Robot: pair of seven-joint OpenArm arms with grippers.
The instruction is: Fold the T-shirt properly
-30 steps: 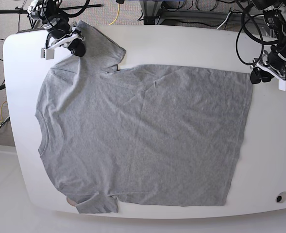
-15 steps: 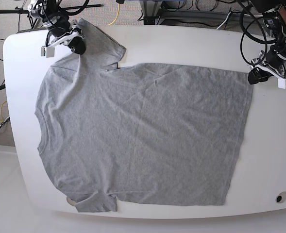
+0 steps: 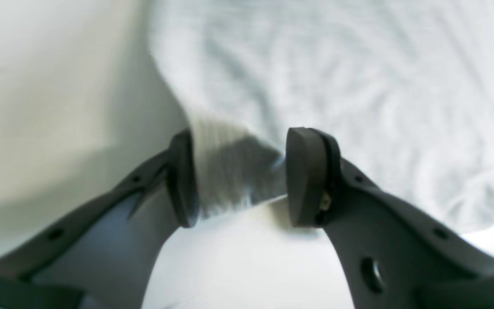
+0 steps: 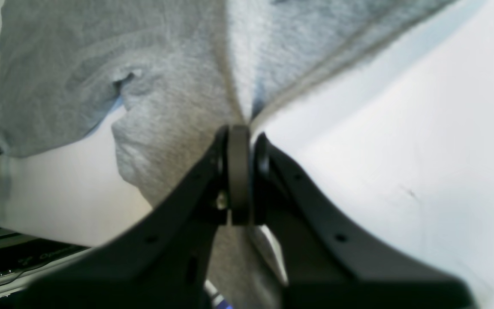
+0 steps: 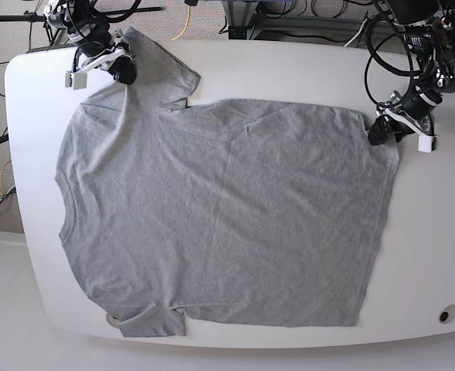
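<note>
T-shirt (image 5: 227, 216) soft, limp; best held at corners. Right gripper (image 4: 240, 141) clenched on sleeve; left gripper (image 3: 238, 171) open around hem corner.

Bright, even overhead light fills the base view, sharp throughout, with only faint shadows on the glossy white table (image 5: 289, 69). The left wrist view is overexposed, washing the heather-grey cotton T-shirt (image 3: 337, 73) pale, and blurred. The right wrist view is soft, its nearest parts out of focus.

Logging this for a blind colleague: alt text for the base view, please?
A grey T-shirt lies flat across a white table, collar at image left. The right tool pinches its far sleeve; the left tool sits at the far hem corner.
</note>
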